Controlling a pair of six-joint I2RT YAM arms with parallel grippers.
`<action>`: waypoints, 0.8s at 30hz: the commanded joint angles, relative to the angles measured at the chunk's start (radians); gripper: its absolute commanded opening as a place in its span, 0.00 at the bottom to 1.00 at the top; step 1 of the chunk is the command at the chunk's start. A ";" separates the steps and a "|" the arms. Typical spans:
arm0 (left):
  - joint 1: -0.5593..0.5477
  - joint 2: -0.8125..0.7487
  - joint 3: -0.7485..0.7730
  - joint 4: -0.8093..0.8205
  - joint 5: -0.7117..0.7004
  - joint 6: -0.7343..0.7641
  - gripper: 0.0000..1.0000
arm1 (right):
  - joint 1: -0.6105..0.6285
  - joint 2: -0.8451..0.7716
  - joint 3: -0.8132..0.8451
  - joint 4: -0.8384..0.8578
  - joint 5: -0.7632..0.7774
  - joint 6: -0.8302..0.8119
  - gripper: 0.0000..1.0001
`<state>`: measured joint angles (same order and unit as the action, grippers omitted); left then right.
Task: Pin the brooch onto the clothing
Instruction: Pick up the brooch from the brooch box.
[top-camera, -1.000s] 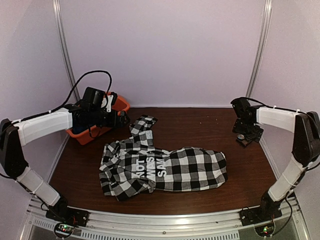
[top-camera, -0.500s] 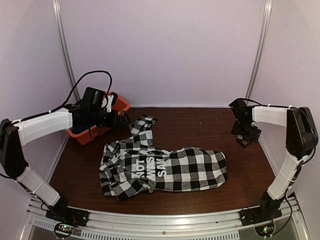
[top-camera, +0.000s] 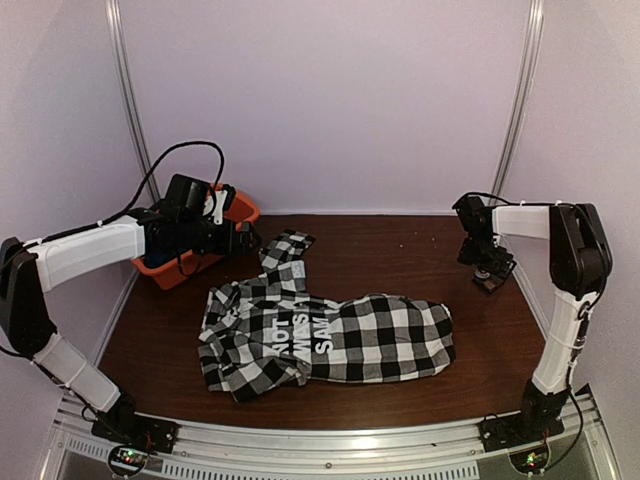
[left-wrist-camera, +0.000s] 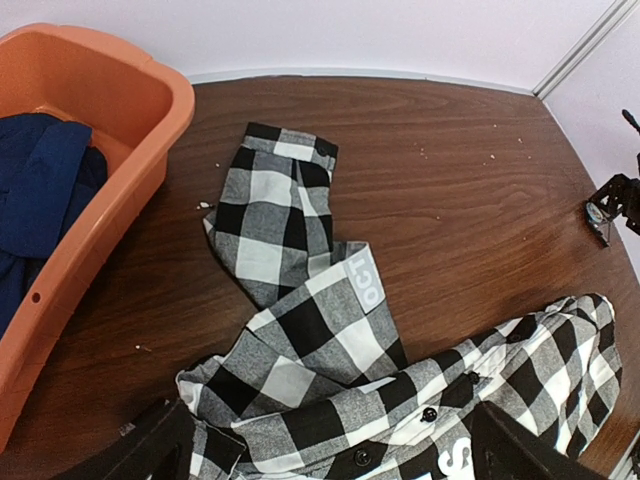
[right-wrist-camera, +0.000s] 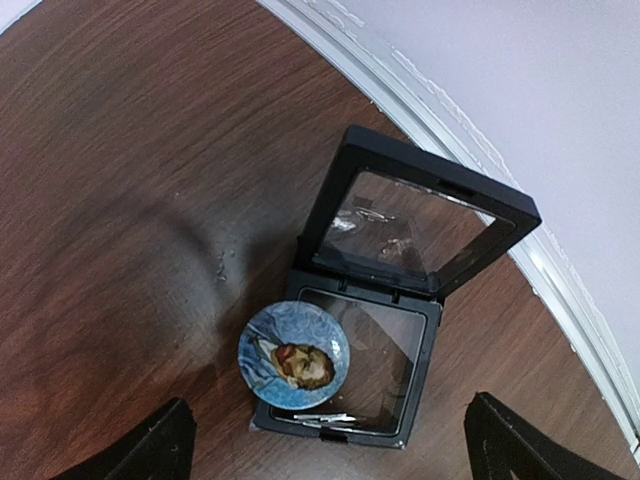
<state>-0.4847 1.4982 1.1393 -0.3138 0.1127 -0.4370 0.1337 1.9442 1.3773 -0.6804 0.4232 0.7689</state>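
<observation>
Right arm folded in since the earlier frame, elbow raised, right claw (right-wrist-camera: 330, 450) nearer the case; left arm and shirt unchanged. One brooch (right-wrist-camera: 294, 358) lay on the front-left corner of one black display case (right-wrist-camera: 385, 330), lid propped up, likely for access. Right claw hung above it, spread wide and empty, probably lining up a pick. One checked shirt (top-camera: 330, 335) lay spread mid-table (top-camera: 400, 250), lettering up, well apart from the brooch. Left claw (left-wrist-camera: 335, 455) hovered open over its sleeve, perhaps to steady the fabric. One orange bin (left-wrist-camera: 150, 90) held one navy garment (left-wrist-camera: 40, 190).
</observation>
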 joint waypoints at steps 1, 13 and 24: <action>-0.005 0.002 -0.007 0.034 0.008 -0.007 0.98 | -0.029 0.041 0.040 0.004 -0.018 0.000 0.95; -0.005 0.013 -0.009 0.037 0.017 -0.012 0.98 | -0.042 0.105 0.067 0.021 -0.055 -0.015 0.92; -0.005 0.020 -0.010 0.039 0.023 -0.016 0.98 | -0.052 0.143 0.091 0.036 -0.058 -0.016 0.85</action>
<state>-0.4847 1.5009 1.1389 -0.3134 0.1184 -0.4438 0.0917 2.0621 1.4391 -0.6502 0.3576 0.7547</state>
